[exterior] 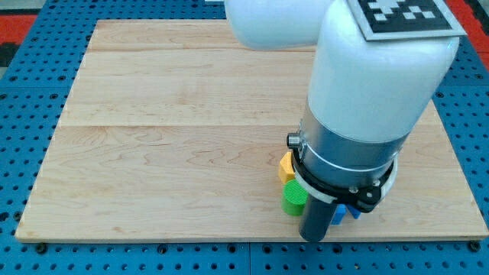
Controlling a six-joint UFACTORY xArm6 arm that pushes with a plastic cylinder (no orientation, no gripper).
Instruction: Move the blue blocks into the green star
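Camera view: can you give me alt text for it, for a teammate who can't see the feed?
My tip sits near the bottom edge of a wooden board, right of a green block and left of a blue block that the white arm mostly hides. A yellow block peeks out just above the green one.

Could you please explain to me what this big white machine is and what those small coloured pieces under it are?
It is a robot arm, shown in one camera view looking down at a wooden board on a blue pegboard base. The arm holds nothing: it ends in a dark rod that pushes blocks. My tip touches the board near the view's bottom edge. Just to its left stands a green cylinder; a yellow block peeks out above that. Just to the tip's right, bits of blue block show, mostly hidden by the arm. The checkered square on top is a tracking marker.
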